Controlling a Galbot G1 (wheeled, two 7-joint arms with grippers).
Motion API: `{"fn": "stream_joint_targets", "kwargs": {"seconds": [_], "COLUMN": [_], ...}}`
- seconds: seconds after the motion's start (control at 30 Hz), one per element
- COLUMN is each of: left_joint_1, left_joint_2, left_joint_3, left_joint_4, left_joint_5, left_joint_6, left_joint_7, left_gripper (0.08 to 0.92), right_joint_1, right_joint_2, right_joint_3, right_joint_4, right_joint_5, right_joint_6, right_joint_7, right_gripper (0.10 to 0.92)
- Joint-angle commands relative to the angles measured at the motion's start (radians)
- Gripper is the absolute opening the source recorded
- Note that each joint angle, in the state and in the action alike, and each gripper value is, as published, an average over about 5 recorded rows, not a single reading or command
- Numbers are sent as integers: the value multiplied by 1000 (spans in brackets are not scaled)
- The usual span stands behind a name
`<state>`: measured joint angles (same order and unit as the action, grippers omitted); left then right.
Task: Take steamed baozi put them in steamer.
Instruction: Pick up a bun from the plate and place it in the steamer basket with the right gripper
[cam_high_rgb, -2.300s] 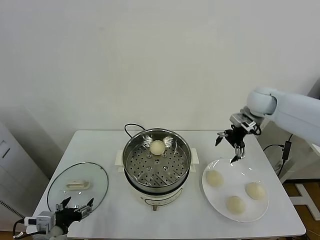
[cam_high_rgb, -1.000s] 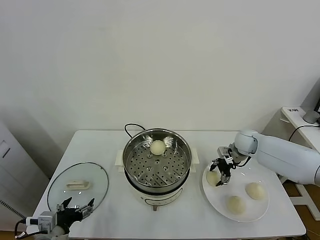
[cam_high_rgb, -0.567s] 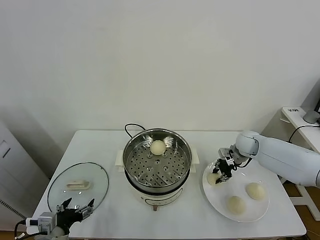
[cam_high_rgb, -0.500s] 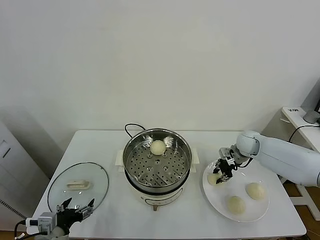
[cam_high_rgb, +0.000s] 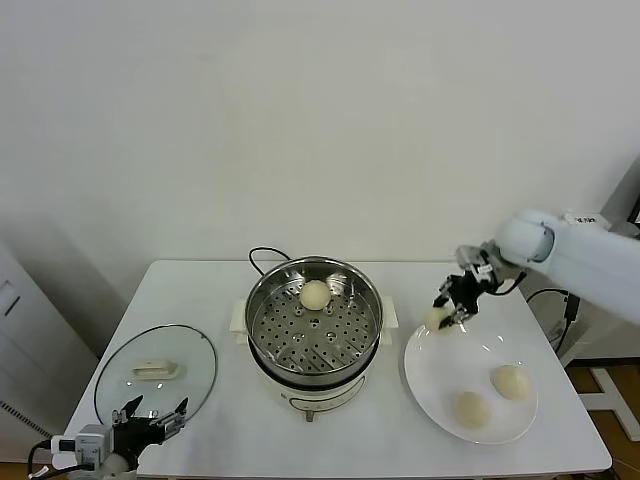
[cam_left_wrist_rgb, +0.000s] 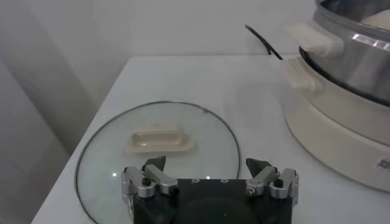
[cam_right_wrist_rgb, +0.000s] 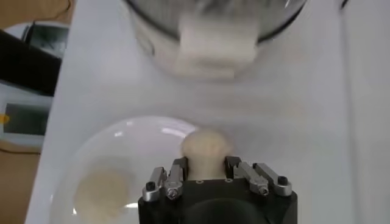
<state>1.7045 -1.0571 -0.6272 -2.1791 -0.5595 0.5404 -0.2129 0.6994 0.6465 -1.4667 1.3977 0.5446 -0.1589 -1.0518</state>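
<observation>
My right gripper is shut on a cream-white baozi and holds it in the air above the far left rim of the white plate; the wrist view shows the baozi squeezed between the fingers. Two baozi lie on the plate. One baozi rests at the back of the perforated tray in the steel steamer. My left gripper is open and empty, parked low at the table's front left beside the glass lid.
A round glass lid with a white handle lies flat at the table's left; it also shows in the left wrist view. The steamer's black cord runs behind it. The table's right edge is close to the plate.
My right gripper closed on the plate's left baozi and lifted it up and away from the plate. The left arm has not moved.
</observation>
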Motion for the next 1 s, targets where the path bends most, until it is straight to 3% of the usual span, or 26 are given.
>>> {"fn": "stream_joint_targets", "kwargs": {"seconds": [0.03,0.43,0.73,1.0], "left_joint_1": [1,4,3,-10], "left_joint_2": [1,4,-2,10], "left_joint_3": [1,4,5,13], "left_joint_4": [-4,-7,-7,2], "left_joint_5": [1,3,3,-2], "left_joint_6": [1,0,-1,-2], "left_joint_7": [0,0,1,2], "left_gripper": [823,823,823,823], "right_joint_1": [292,199,102,87], "right_joint_2": [25,272,428,547], "right_joint_3": [-100,-35,-55,-111], "right_joint_4": [173,187,129,39], "right_joint_5": [290,531,599,596], "right_joint_6": [-131,-272,-327,-355], "right_joint_7": [39,264,406,400], "right_gripper": [399,399,399,399]}}
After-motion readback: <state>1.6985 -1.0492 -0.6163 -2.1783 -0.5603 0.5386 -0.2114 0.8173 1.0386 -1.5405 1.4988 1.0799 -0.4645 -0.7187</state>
